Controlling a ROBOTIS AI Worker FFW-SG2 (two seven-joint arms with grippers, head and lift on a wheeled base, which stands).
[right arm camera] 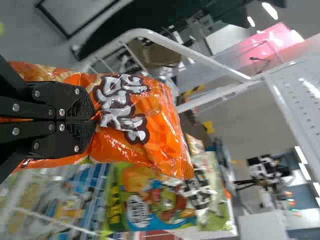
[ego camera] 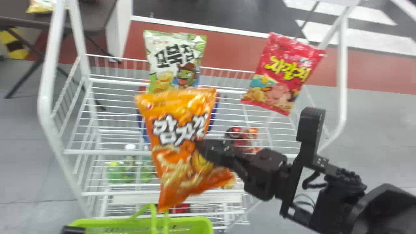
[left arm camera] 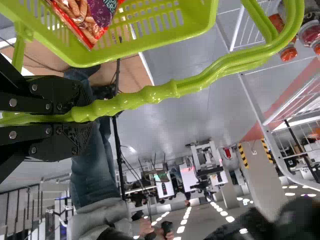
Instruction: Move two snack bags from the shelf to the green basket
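While the right gripper point(ego camera: 204, 150) pinches the orange snack bag point(ego camera: 175, 139), the left gripper point(ego camera: 74, 230) (clamped round the handle point(left arm camera: 175, 89)) holds the green basket point(ego camera: 107, 222) at the bag's seven o'clock.

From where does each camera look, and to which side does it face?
Head view: on the robot's head, facing forward and down over the shelf and basket; the right arm shows, its right gripper on the orange bag.
Left wrist view: on the left wrist, facing out along the left gripper, closed on the handle, towards floor and room.
Right wrist view: on the right wrist, facing along the right gripper's fingers past the orange bag.
Head and right wrist views share that bag; head and left wrist views, the basket.
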